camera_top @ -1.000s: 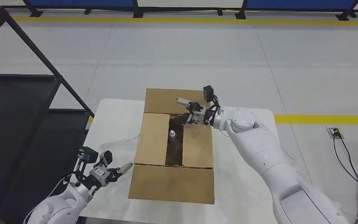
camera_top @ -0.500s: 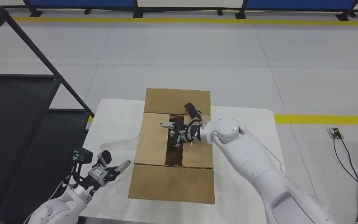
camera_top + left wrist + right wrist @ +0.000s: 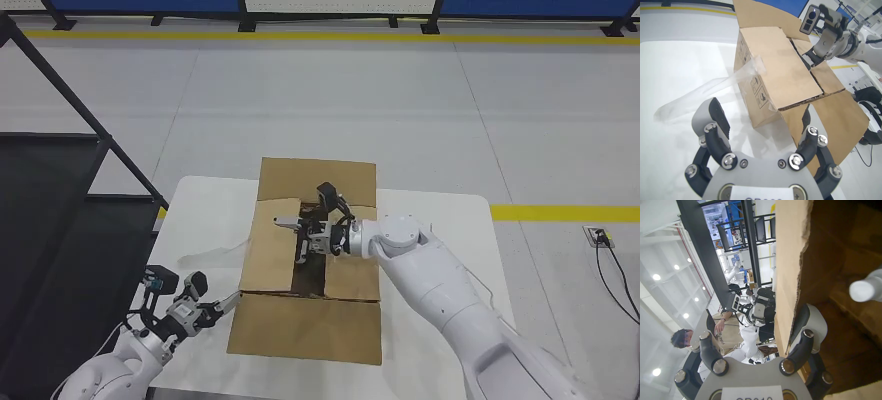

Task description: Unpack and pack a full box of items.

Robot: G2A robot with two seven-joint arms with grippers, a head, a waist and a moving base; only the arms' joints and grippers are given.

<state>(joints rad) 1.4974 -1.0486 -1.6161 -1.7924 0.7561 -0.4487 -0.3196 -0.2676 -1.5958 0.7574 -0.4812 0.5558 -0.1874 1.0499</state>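
Over the box [image 3: 305,330] gap, right gripper [image 3: 756,322] open astride 1 flap [image 3: 785,266], left gripper [image 3: 761,108] open

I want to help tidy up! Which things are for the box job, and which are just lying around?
For the job: cardboard box, bottle inside it, right fingers at a flap, left fingers near its corner.
Just lying about: peeled tape strip, black rack, floor socket.

Matt cardboard box [image 3: 305,325] — rough torn edges — glossy clear plastic tape [image 3: 719,83], smooth white table [image 3: 677,56].
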